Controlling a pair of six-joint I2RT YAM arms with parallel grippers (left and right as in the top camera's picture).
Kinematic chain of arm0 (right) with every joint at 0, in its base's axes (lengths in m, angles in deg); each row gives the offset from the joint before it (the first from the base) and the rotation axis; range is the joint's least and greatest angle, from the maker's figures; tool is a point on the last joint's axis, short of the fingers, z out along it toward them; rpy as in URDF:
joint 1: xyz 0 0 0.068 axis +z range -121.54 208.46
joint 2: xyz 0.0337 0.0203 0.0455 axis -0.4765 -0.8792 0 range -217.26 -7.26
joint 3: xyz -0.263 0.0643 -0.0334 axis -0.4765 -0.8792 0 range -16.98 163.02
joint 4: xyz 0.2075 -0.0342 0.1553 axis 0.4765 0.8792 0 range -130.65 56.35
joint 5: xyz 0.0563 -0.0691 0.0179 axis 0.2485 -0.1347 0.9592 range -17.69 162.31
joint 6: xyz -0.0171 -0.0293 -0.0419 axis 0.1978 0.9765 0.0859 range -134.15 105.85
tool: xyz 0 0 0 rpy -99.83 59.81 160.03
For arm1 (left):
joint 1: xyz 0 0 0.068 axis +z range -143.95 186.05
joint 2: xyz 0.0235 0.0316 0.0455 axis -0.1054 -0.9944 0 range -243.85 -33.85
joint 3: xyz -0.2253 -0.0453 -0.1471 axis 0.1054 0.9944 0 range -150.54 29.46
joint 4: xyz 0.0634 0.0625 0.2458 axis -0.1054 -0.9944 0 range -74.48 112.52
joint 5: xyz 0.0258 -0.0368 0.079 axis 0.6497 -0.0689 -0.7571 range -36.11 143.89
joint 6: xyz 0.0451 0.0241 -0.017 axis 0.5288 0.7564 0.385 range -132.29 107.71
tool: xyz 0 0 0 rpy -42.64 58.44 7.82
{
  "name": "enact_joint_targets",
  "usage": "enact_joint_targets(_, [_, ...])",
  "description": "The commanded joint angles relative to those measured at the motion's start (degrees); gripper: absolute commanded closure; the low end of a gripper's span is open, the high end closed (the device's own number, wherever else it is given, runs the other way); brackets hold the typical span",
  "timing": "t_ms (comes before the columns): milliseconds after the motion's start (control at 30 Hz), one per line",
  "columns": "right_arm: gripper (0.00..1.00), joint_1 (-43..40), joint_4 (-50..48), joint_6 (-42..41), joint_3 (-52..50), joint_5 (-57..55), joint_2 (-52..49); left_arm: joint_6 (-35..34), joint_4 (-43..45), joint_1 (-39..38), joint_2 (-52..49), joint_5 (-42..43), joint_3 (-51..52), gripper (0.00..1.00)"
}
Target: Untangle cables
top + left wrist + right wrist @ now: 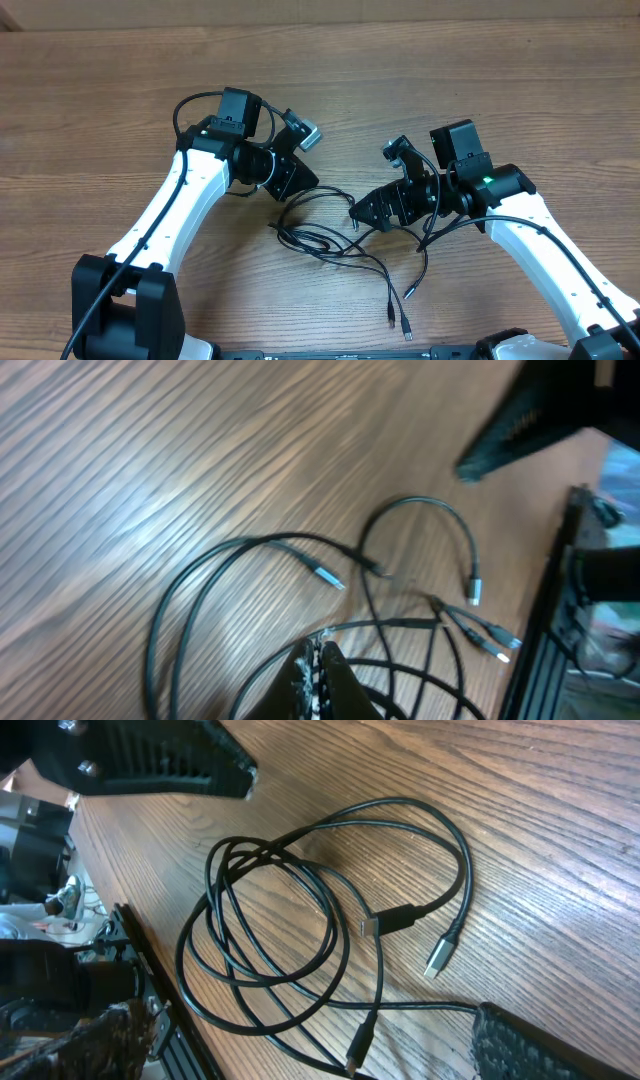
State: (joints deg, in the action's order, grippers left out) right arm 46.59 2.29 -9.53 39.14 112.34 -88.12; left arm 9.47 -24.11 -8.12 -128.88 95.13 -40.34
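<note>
Left fingers [325,678] together, grip unclear; right fingers [150,770] spread wide and empty, cables [290,920] ahead between them, loops overlapping on the surface [560,820], so untangling is mostly left.

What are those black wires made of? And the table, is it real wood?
The cables look like soft black rubbery plastic, since they bend in loose loops. Their plug tips look like silvery metal. The table shows brown wood grain, but it could be a printed surface.
</note>
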Motion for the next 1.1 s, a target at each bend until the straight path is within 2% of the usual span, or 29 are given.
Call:
enact_joint_targets(0, [0.0, 0.2, -0.2, -0.5, -0.2, -0.4, 0.3, -6.4, 0.2, 0.0, -0.5, -5.3, 0.5, 0.96])
enact_joint_targets(300, [0.0, 0.2, -0.4, -0.5, -0.2, -0.6, 0.3, -12.0, 0.4, 1.1, 3.5, -8.5, 0.4, 0.95])
enact_joint_targets(433, [0.0, 0.2, -0.4, -0.5, -0.2, -0.6, 0.3, -16.3, 0.4, 2.3, 10.7, -12.3, 0.4, 0.96])
enact_joint_targets(667, [0.0, 0.2, -0.4, -0.5, -0.2, -0.6, 0.3, -32.7, -0.3, 2.6, 25.6, -26.1, 0.4, 0.95])
enact_joint_targets(833, [0.0, 0.2, -0.4, -0.5, -0.2, -0.6, 0.3, -34.3, -2.3, 2.5, 35.0, -26.3, 0.4, 0.95])
enact_joint_targets(933, [0.0, 0.2, -0.4, -0.5, -0.2, -0.6, 0.3, -34.5, -3.7, 2.5, 40.0, -26.9, 0.4, 0.83])
enact_joint_targets(967, [0.0, 0.2, -0.4, -0.5, -0.2, -0.6, 0.3, -34.5, -4.1, 2.5, 41.6, -26.8, 0.4, 0.76])
enact_joint_targets(1033, [0.0, 0.2, -0.4, -0.5, -0.2, -0.6, 0.3, -35.0, -5.6, 2.5, 44.1, -26.4, 0.4, 0.58])
enact_joint_targets(1067, [0.0, 0.2, -0.4, -0.5, -0.2, -0.6, 0.3, -35.1, -6.4, 2.5, 45.0, -26.1, 0.4, 0.43])
